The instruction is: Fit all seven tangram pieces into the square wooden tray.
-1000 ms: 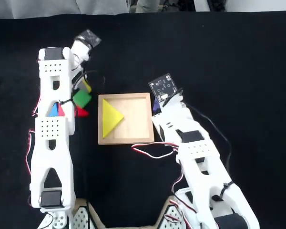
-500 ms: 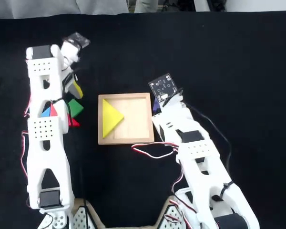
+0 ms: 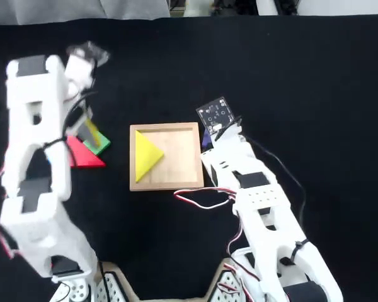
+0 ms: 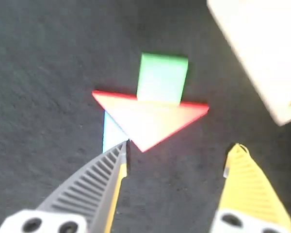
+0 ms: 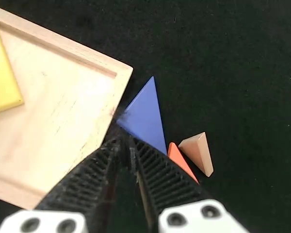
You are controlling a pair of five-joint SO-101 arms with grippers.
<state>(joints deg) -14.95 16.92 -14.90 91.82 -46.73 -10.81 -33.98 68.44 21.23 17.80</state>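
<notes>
The square wooden tray [image 3: 176, 179] lies mid-table with a yellow triangle [image 3: 146, 154] inside, against its left wall. To its left lie a red triangle [image 3: 82, 155] and a green square [image 3: 99, 143]. My left gripper [image 3: 86, 130] hangs over them, open. In the left wrist view its fingers [image 4: 182, 148] straddle the red triangle's [image 4: 150, 119] point, with the green square [image 4: 162, 77] beyond and a light-blue piece [image 4: 110, 135] beside it. My right gripper [image 5: 128, 143] is shut and empty at the tray's [image 5: 63, 126] right edge, above a blue triangle [image 5: 145, 119].
An orange piece [image 5: 180, 162] and a tan triangle [image 5: 199, 153] lie just past the blue triangle, outside the tray. The tray's corner [image 4: 262, 58] is close to the left gripper. Black cloth covers the table, with open room at the back and right.
The left arm has swung left, away from the tray. The red triangle and green square have shifted left with it, and the red one shows more fully. The right arm has not moved.
</notes>
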